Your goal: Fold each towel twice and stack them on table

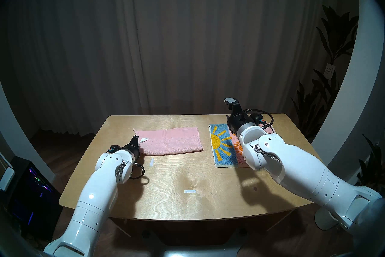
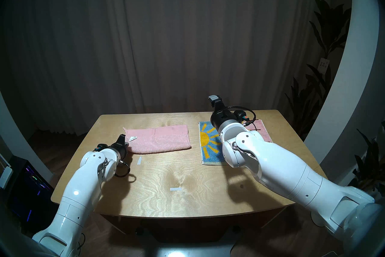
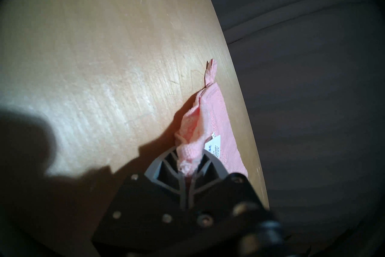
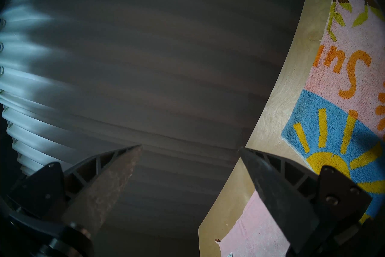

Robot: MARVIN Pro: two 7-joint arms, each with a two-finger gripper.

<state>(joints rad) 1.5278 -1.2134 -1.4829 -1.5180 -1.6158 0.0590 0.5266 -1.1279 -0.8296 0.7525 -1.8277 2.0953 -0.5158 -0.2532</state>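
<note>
We see the left claw (image 3: 188, 169) pressed together on a bunched corner of the pink towel (image 1: 173, 141), low in the left wrist view, the cloth puckered between its grey fingers (image 3: 166, 164); a white care label (image 3: 214, 145) sits just beside the pinch, and a small hanging loop (image 3: 210, 72) sticks out at the towel's far corner; in the head view this claw (image 1: 136, 140) meets the towel's left end at centre left of the frame, the towel lying as a long folded band on the tabletop (image 1: 166, 198). The right claw (image 4: 189, 148) stands spread, nothing between its fingers, held above the far edge at upper right of the tabletop; below and behind it lies the sun towel (image 1: 223, 146), flat, blue and pink with a yellow sun and orange lettering, partly hidden by the right arm in the head views. The two towels lie apart, side by side, a bare strip of wood between them; two white tape strips (image 1: 190, 191) mark the nearer wood; a dark curtain (image 1: 166, 41) hangs behind, and plants (image 1: 333, 62) stand at right.
</note>
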